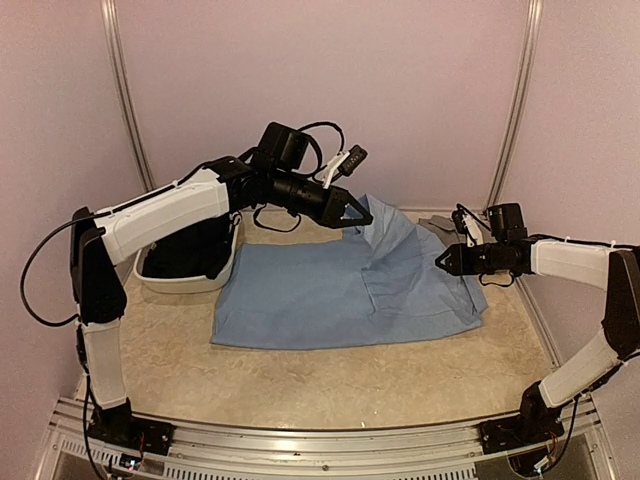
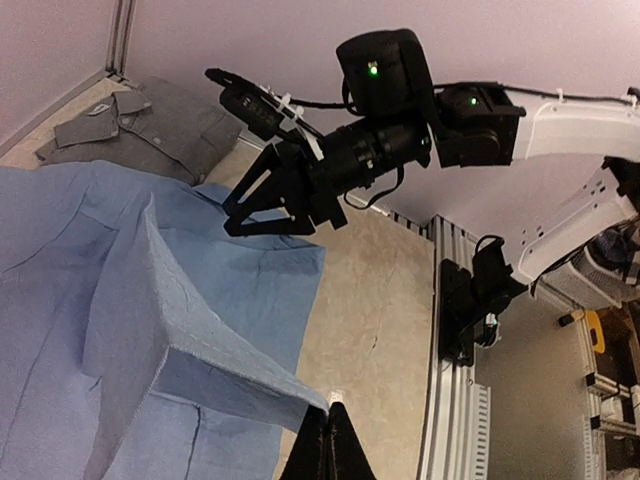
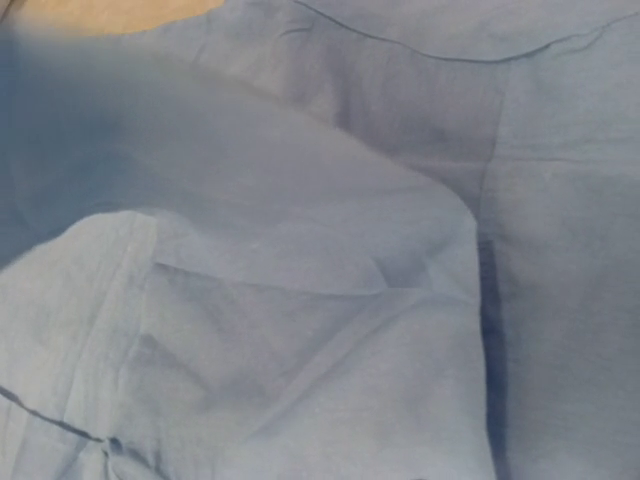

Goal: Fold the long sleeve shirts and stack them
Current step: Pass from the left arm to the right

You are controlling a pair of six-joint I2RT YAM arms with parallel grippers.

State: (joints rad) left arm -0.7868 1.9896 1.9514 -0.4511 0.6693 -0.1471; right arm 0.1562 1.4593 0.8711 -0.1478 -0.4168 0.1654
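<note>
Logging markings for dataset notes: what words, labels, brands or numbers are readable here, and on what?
None can be read. The light blue shirt, grey shirt, white tub, left arm and right arm carry no legible text; the yellow item at the far right of the left wrist view is too blurred to tell.

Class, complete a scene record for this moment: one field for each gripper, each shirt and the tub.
left gripper: shut, pinching a raised part of the light blue shirt
right gripper: at that shirt's right edge; grip unclear
light blue shirt: spread on the table, one part lifted
grey shirt: lying flat beyond the blue one
white tub: far left, black cloth inside
</note>
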